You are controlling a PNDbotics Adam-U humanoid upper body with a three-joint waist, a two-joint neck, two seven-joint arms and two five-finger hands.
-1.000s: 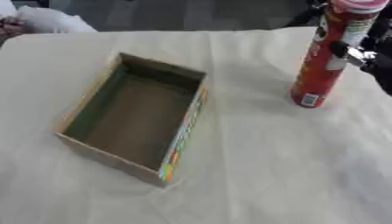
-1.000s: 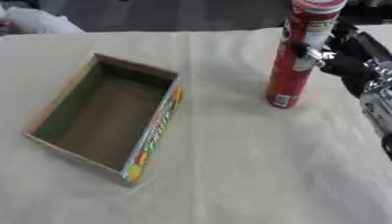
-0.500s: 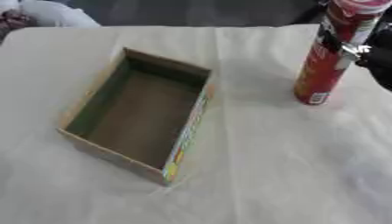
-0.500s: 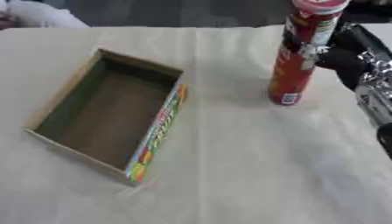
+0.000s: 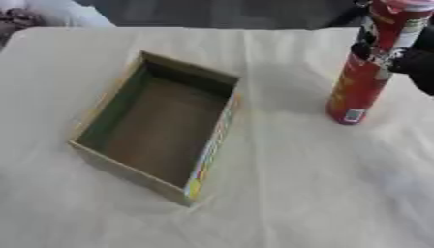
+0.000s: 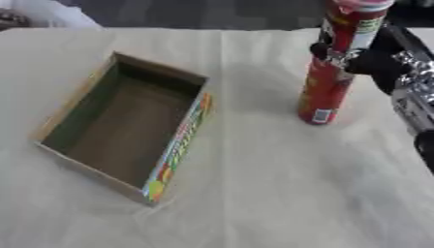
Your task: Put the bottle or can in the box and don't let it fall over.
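Note:
A tall red can point(image 6: 332, 72) stands upright on the cloth-covered table at the right, its pale lid at the top edge of the view. My right hand point(image 6: 373, 60) comes in from the right and its dark fingers curl round the can's upper half. An open cardboard box point(image 5: 161, 123) with a colourful printed side lies empty at the left centre, about a hand's width left of the can. My left hand shows in no view.
A cream cloth point(image 5: 280, 193) covers the whole table. A pale rounded object point(image 5: 59, 12) lies at the far left edge. The right forearm, silver and black point(image 6: 415, 101), runs down the right edge.
The camera has shifted a little. The can and my right hand stay in the same place on the table, the fingers still round the can.

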